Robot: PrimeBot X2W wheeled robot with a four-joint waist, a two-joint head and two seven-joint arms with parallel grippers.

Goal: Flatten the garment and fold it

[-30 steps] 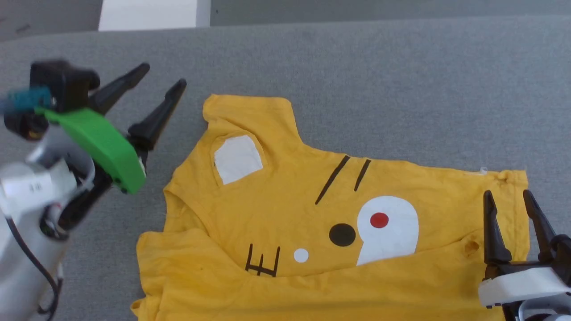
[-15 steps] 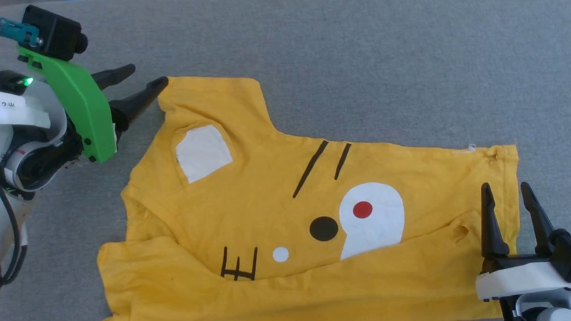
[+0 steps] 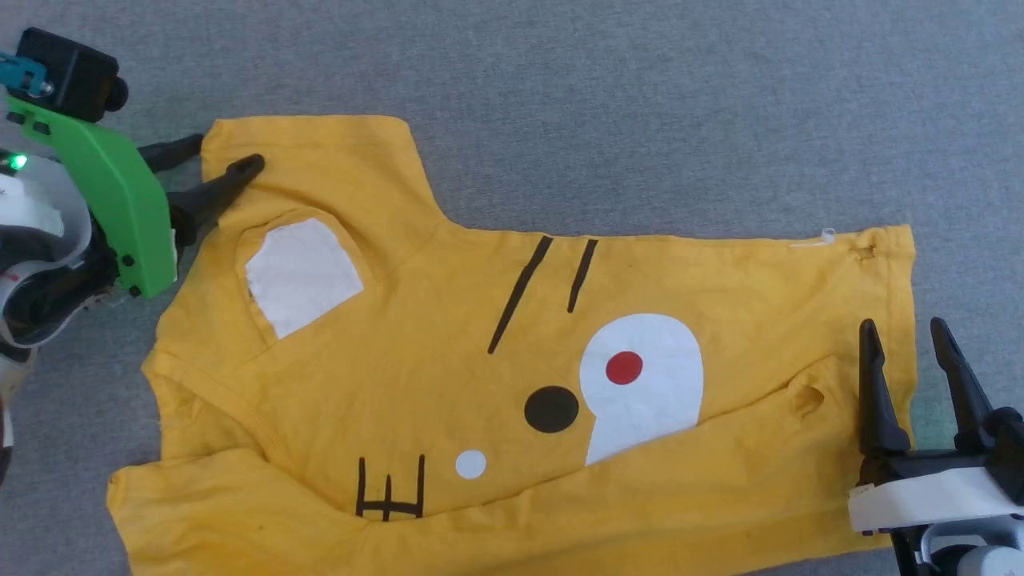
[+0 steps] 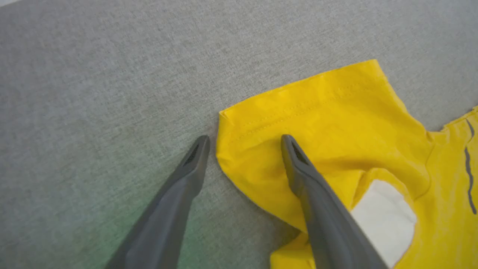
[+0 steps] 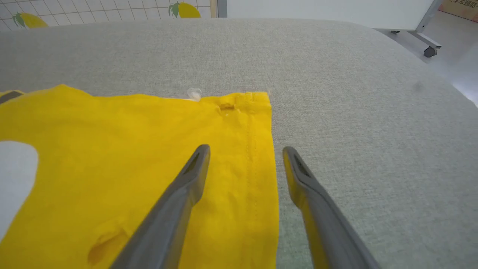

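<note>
The garment [image 3: 448, 320], a bright yellow T-shirt, lies print-up on the grey padded surface [image 3: 640, 120], with its near part folded up as a plain yellow flap [image 3: 640, 496] over the lower print. My left gripper [image 3: 228, 152] is open at the far left sleeve's corner. In the left wrist view the left gripper [image 4: 244, 139] has one finger over the sleeve [image 4: 317, 112] and the other over bare grey. My right gripper [image 3: 902, 324] is open at the right hem. In the right wrist view the right gripper [image 5: 246, 148] straddles the hem edge [image 5: 261, 149].
A small white tag [image 3: 824, 236] sticks out at the hem's far corner. Beyond the surface's far right edge the right wrist view shows a wheeled stand [image 5: 429, 50] on the floor. Bare grey surface lies beyond and to the right of the shirt.
The head camera has shifted, sliding the whole picture left. My left gripper has come from the bare surface to the sleeve corner. My right gripper stays at the hem.
</note>
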